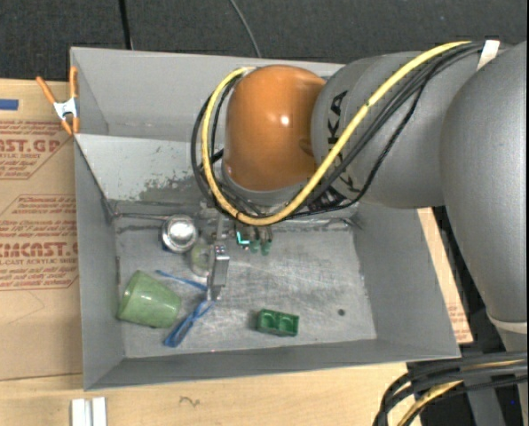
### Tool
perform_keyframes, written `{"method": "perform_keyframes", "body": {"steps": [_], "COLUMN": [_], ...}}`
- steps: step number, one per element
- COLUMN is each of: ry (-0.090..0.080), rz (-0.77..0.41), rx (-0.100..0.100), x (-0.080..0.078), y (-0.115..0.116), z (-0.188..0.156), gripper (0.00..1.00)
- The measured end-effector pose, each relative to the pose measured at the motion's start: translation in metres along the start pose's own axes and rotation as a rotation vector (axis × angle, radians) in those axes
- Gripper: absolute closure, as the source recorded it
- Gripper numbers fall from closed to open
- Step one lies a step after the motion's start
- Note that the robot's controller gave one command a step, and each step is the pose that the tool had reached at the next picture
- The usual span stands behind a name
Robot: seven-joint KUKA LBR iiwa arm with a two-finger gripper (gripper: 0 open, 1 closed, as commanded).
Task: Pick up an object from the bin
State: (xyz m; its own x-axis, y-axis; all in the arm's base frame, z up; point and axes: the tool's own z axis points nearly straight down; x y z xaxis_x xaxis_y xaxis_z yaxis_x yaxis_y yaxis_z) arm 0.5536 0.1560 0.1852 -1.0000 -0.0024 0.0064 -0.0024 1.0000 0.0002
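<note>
My gripper (218, 278) hangs low in the left middle of the bin, under the arm's orange cover. Its tip is right over the upper end of a blue plastic pair of tongs (187, 313) that lies slanted on the bin floor. A small pale, see-through thing (200, 257) lies just left of the gripper. A shiny silver round cap (179, 232) sits a little farther up and left. A light green cup (147, 299) lies on its side at the left, touching the tongs.
A dark green toy brick (275, 322) lies near the bin's front wall, right of the gripper. The arm and its cables cover the bin's back right part.
</note>
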Motion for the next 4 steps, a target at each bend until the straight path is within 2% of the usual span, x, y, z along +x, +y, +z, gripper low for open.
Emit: {"method": "perform_keyframes", "body": {"steps": [1,2,3,4], "ry": [-0.008,-0.017,-0.014,-0.015], "rz": [0.114,0.118,0.116,0.114], "rx": [-0.003,-0.004,-0.005,-0.006], "x": [0.044,0.04,0.033,0.039], "y": [0.064,0.062,0.062,0.069], "z": [0.118,0.113,0.0,-0.091], "gripper": [0.0,1.0,1.0,1.0]}}
